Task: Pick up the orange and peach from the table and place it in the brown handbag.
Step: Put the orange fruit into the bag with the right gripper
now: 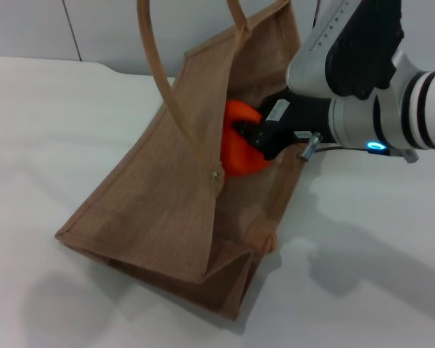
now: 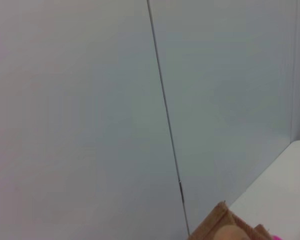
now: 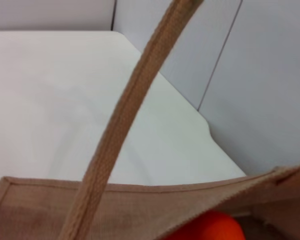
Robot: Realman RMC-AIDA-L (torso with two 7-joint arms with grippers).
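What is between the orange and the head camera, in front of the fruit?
The near wall of the brown handbag partly covers the orange, in the head view.

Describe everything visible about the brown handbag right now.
The brown handbag is a large tan tote of coarse woven jute with piped edges and long loop handles rising above it. It stands tilted on the white table, mouth open toward the right arm, its base gusset folded at the near corner. The right claw reaches into the mouth with the orange, which sits inside the opening against the bag's inner wall. The right wrist view shows one handle crossing over the rim.
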